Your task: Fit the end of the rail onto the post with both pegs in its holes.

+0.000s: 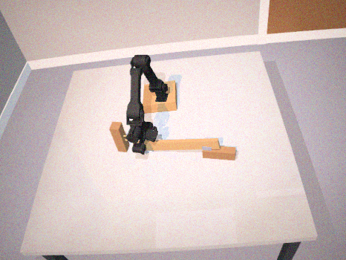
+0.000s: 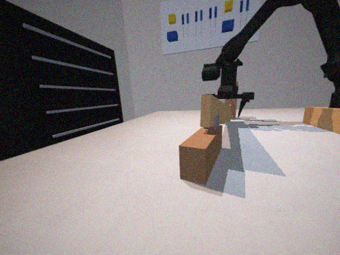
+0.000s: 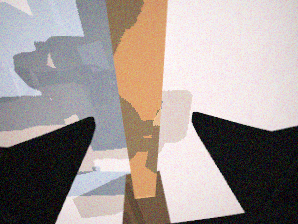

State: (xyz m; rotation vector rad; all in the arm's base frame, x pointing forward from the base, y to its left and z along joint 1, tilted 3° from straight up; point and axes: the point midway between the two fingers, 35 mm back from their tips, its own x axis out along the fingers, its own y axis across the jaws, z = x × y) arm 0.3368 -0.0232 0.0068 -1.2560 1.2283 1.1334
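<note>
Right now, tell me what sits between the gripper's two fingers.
In the wrist view the rail runs up the gap between the open fingers, touching neither; the gripper holds nothing.
</note>
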